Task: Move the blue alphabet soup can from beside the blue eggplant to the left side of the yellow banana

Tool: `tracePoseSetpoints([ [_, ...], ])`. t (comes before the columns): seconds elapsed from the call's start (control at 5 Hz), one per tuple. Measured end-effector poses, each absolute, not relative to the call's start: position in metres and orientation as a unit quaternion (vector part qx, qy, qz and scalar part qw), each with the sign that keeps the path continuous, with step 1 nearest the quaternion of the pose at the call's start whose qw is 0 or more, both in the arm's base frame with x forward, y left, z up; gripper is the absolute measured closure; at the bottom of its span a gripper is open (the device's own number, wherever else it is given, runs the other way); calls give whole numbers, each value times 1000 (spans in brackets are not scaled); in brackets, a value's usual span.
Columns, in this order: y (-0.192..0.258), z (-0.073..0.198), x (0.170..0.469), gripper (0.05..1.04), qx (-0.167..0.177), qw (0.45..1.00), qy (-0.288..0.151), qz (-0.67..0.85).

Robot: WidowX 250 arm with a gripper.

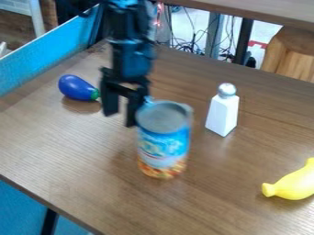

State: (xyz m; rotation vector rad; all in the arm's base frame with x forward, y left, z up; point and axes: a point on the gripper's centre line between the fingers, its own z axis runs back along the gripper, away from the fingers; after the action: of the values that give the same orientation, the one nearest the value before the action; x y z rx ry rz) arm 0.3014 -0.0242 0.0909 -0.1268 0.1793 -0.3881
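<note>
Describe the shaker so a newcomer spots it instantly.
On the brown table, find the blue-labelled can beside the gripper. The shaker stands just right of it in view. Unlike the printed can and yellow banana, it's plain white, silver-topped.

The bench (80, 165) has a brown wood-grain top, smooth, with a low satin sheen rather than a high gloss. The can (164, 142) looks like metal at its dull grey lid, and its side is wrapped in a smooth printed label, likely paper. The hand (120, 118) looks like hard black plastic, mostly matt. The eggplant (78, 87) and the banana (293, 184) both look like smooth moulded plastic, the former with a small glossy highlight. The shaker (223, 112) has a smooth, plain white body, perhaps plastic, and a shiny silvery cap that looks like metal.
</note>
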Motion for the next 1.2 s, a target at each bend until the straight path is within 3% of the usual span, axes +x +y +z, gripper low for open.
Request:
tracePoseSetpoints([
  [0.4, -100, 92, 289, 85, -87, 959, 76, -260],
  [0.6, -99, 104, 288, 85, -68, 964, 66, -247],
  [1.0, -12, 185, 311, 85, 15, 990, -50, -130],
  [1.2, 35, 200, 335, 85, 24, 991, -68, -111],
])
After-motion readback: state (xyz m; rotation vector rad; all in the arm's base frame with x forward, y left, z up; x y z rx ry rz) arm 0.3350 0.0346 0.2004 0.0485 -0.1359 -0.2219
